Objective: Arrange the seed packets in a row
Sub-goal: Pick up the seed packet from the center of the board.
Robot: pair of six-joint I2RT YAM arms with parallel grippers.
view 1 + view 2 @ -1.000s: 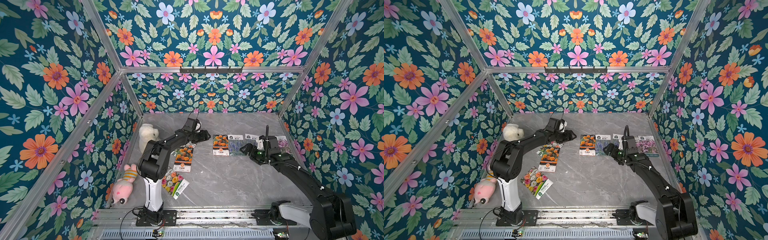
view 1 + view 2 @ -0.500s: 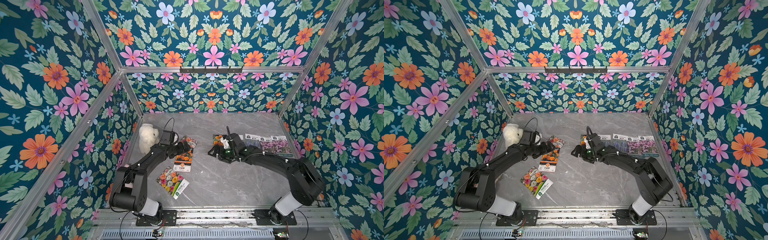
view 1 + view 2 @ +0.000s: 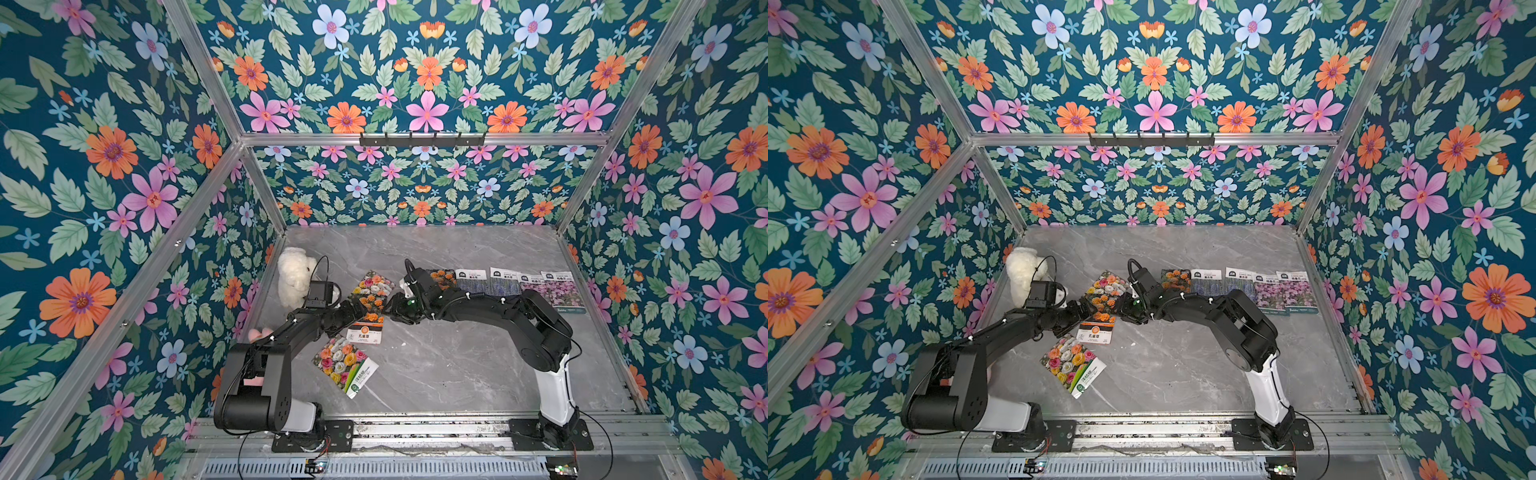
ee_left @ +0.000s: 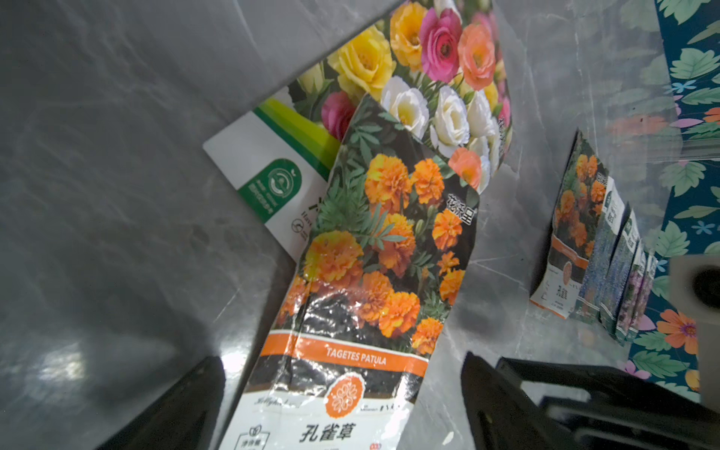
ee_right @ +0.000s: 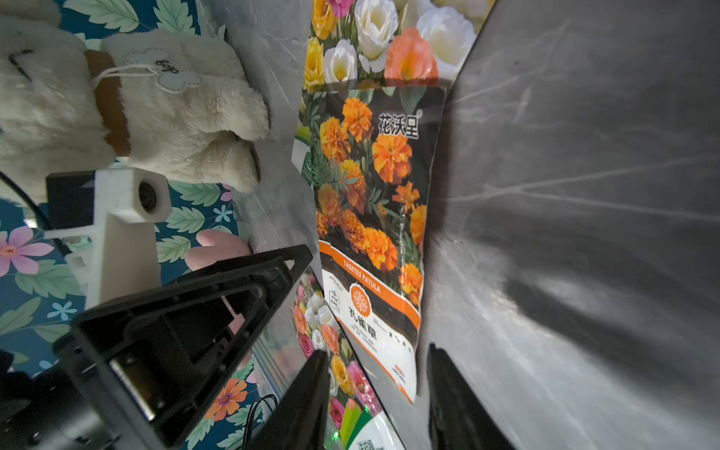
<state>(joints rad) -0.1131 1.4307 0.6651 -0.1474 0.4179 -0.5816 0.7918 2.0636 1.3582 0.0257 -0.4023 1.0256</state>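
On the grey table, five seed packets stand side by side along the back edge toward the right corner: one marigold packet, two lavender packets and two pink packets. Three more lie loose left of the middle. A mixed-bloom packet sits nearest the back. A second marigold packet overlaps it, with its white label end toward the front edge. Another mixed-bloom packet lies askew just in front of that, its green-and-white end pointing to the front edge. Both arms reach low to the loose marigold packet from opposite sides. The left claw is spread wide, and the packet's label end shows in the broad gap between its fingers without touching them. The right claw stands narrower, only partly apart. The packet's label corner lies between its fingers, but I cannot tell whether they touch it. A white plush toy sits by the left edge, just behind the left arm's wrist.
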